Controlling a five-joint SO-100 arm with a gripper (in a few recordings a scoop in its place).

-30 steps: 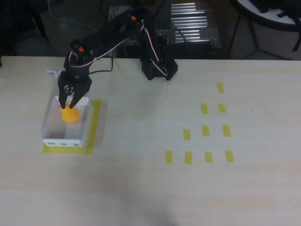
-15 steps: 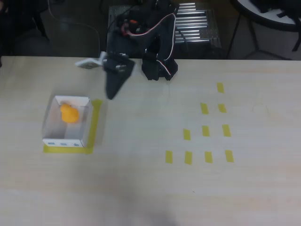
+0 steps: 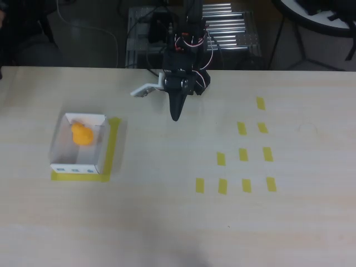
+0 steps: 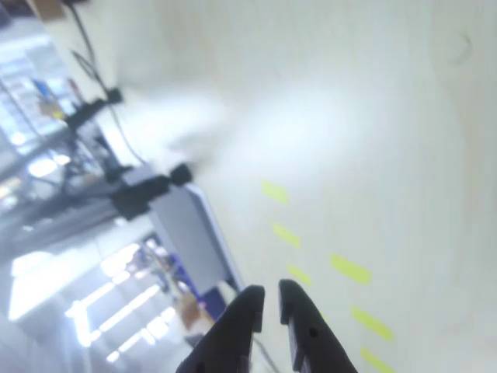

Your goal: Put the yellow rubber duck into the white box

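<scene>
White box (image 3: 58,146), left, on yellow tape frame (image 3: 113,146): holds the yellow rubber duck (image 3: 82,134) at its far end. Gripper (image 3: 176,114), centre, well apart: fingers nearly together, empty. Yellow tape strips (image 3: 243,155), right. Retreat looks best kept high, away from the box.

One duck (image 3: 82,134), one box (image 3: 61,146), one gripper (image 3: 176,115), ten little tape strips (image 3: 243,154) at the overhead frame's right, one table (image 3: 167,222).
</scene>
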